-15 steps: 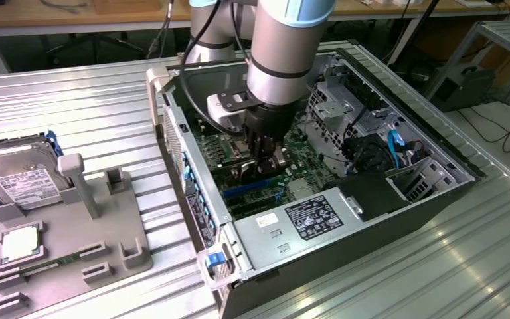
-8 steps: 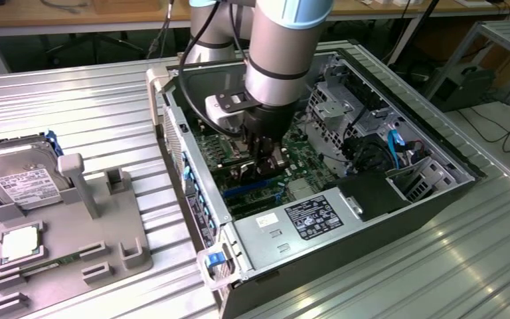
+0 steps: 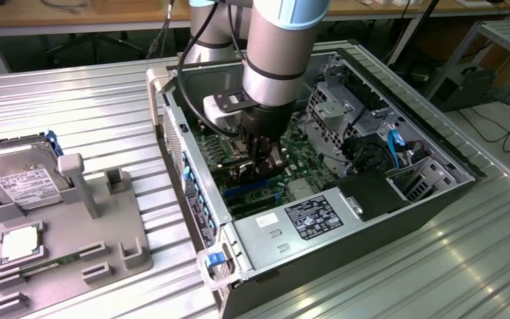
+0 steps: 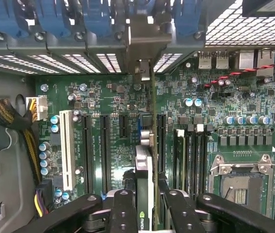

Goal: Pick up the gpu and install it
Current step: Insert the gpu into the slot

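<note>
Inside the open computer case (image 3: 432, 149), my gripper (image 3: 261, 154) hangs low over the green motherboard (image 3: 304, 159). In the wrist view my gripper (image 4: 146, 216) is shut on the gpu (image 4: 144, 170), a thin dark card seen edge-on with one black finger (image 4: 123, 213) on each side. The card stands upright over the board, in line with the black expansion slots (image 4: 103, 145). Its silvery bracket (image 4: 145, 41) reaches the case's rear wall with the blue slot clips. Whether the card's edge sits in a slot I cannot tell.
A white slot (image 4: 67, 148) and a braided cable bundle (image 4: 8, 119) lie to one side of the card, the CPU socket (image 4: 239, 187) to the other. Outside the case, a grey holder (image 3: 87, 226) carries a hard drive (image 3: 20, 179) and a CPU chip (image 3: 20, 244). The power supply (image 3: 313, 216) fills the case's near end.
</note>
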Available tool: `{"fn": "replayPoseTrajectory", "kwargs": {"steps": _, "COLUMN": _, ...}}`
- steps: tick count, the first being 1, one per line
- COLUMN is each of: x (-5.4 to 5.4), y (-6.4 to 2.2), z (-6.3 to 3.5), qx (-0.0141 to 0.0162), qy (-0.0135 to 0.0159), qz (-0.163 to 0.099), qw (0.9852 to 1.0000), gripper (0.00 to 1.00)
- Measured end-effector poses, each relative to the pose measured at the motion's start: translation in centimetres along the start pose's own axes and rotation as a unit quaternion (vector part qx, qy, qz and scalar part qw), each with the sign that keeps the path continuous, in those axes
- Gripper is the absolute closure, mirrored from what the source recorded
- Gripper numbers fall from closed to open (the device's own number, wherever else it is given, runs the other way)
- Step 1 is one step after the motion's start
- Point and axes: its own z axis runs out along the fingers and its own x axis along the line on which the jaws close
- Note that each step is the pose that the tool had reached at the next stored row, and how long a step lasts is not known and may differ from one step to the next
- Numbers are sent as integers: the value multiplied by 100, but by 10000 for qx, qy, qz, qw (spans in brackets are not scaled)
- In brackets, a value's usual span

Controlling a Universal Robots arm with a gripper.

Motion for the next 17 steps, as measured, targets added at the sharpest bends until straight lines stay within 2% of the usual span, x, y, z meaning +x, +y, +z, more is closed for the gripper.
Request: {"fn": "replayPoseTrajectory", "kwargs": {"steps": 17, "x": 10, "y": 11, "z": -9, "qx": -4, "qy": 5, "qz": 133, "qw": 9999, "gripper": 73}}
